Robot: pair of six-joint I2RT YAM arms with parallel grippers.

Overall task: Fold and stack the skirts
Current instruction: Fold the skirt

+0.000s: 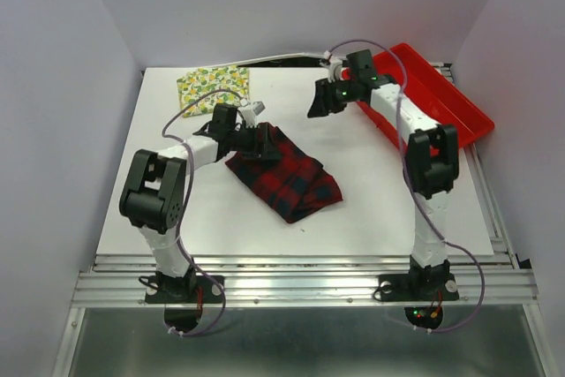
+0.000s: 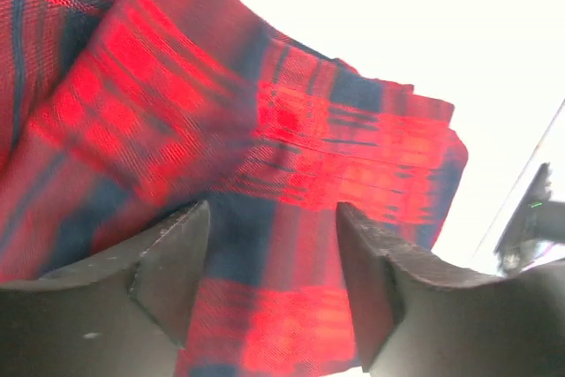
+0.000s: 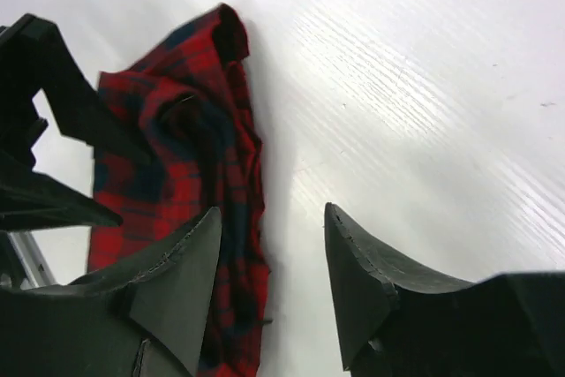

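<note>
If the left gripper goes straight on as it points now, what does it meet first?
Probably the plaid skirt: it lies directly ahead of the left gripper, between its open jaws, though depth is unclear.

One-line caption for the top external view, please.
Left gripper over the red-and-black plaid skirt mid-table; lemon-print skirt lies far left; right gripper hovers open beside the red tray.

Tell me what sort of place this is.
Probably a robot lab test cell, not a home: a white table boxed in by plain walls, a left arm and right arm bolted to a metal rail, and a plaid skirt laid out for handling.
</note>
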